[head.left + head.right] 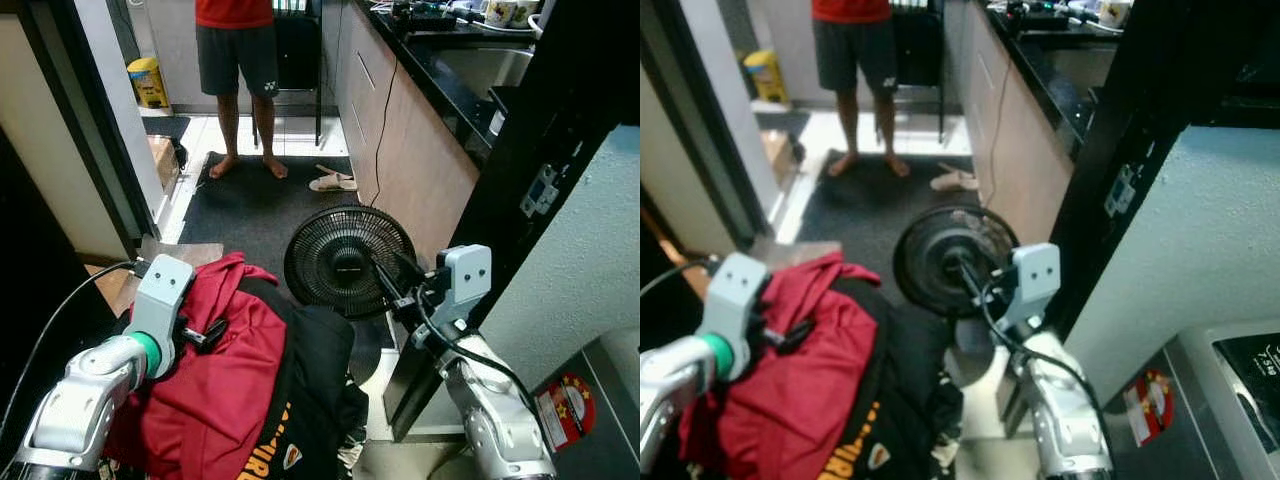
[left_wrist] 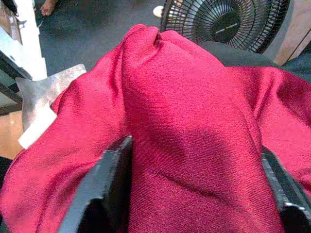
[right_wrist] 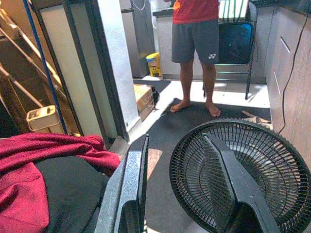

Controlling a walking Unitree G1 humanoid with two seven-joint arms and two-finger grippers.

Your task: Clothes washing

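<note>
Red-and-black clothes bundle close in front, between both arms.
Left gripper presses into the red cloth, fingers spread wide either side of a fold, not pinched. Right gripper open, empty, beside the bundle above the floor fan. Person stands on dark mat beyond.

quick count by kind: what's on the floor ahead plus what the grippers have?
Garments: 2, red garment under the left gripper, black garment
Fans: 1, black fan beyond the right gripper
Sandals: 1 pair
Yellow containers: 1
Persons: 1
Total: 6
</note>
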